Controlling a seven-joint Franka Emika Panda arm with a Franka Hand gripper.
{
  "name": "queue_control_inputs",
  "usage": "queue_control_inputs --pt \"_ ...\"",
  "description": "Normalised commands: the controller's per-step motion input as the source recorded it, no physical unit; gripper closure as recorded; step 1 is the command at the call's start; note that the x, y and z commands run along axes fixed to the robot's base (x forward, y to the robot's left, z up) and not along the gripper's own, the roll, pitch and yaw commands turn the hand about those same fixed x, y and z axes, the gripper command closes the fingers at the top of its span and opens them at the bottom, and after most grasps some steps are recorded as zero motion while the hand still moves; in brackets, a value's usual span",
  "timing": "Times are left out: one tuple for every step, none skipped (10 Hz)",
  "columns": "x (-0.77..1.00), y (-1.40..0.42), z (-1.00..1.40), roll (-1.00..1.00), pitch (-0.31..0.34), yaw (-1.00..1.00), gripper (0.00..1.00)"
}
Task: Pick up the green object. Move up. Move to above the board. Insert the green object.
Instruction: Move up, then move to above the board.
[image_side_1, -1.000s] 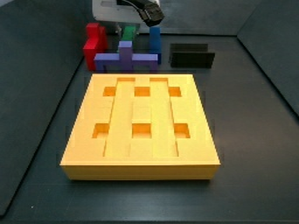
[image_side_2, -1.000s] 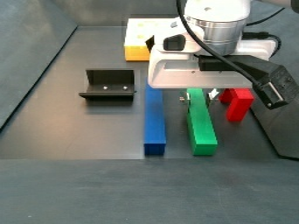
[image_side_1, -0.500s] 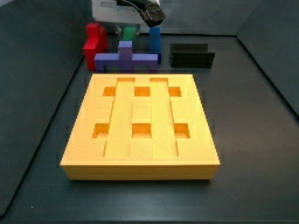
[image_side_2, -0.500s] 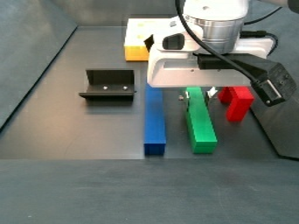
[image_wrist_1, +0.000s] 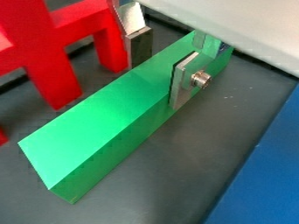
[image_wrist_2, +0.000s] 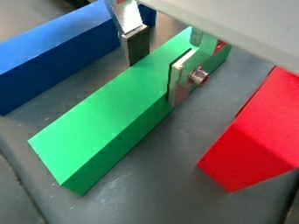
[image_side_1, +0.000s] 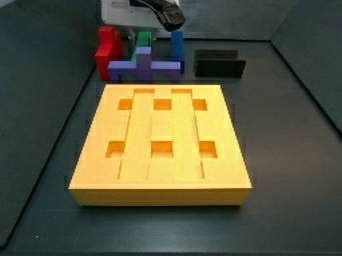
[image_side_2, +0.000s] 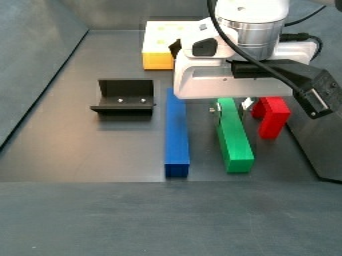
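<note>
The green object (image_side_2: 237, 140) is a long green bar lying flat on the dark floor between a blue bar (image_side_2: 177, 140) and a red block (image_side_2: 273, 115). My gripper (image_side_2: 230, 103) is low over its far end. In both wrist views the gripper (image_wrist_1: 160, 70) (image_wrist_2: 159, 68) straddles the green object (image_wrist_1: 105, 122) (image_wrist_2: 111, 118). One silver finger (image_wrist_2: 181, 77) lies against its side. The other finger (image_wrist_2: 135, 44) lies against the opposite side. The board (image_side_1: 160, 180) is an orange-yellow slab with grooves and square recesses, away from the gripper.
The red block (image_wrist_1: 59, 44) (image_wrist_2: 257, 131) and the blue bar (image_wrist_2: 52, 57) stand close on either side of the green bar. The black fixture (image_side_2: 124, 98) (image_side_1: 218, 63) stands beside the blue bar. Dark walls enclose the floor.
The gripper and the green bar's far end have shifted very slightly toward the red block. The board, the blue bar and the fixture have not moved.
</note>
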Motion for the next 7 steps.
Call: queue_control_inputs --pt "0.00 0.00 0.83 0.00 0.000 0.00 1.00" --pt "-0.04 0.05 0.79 0.01 0.024 -0.06 1.00" --pt "-0.07 0.04 0.59 0.04 0.041 -0.06 1.00" --pt "-0.02 0.01 0.23 0.09 0.024 -0.02 1.00" --pt "0.00 0.00 1.40 0.00 0.000 0.00 1.00" --pt "-0.01 0.00 1.40 -0.04 0.021 0.01 1.00" --pt "-0.04 0.00 1.40 0.00 0.053 0.01 1.00"
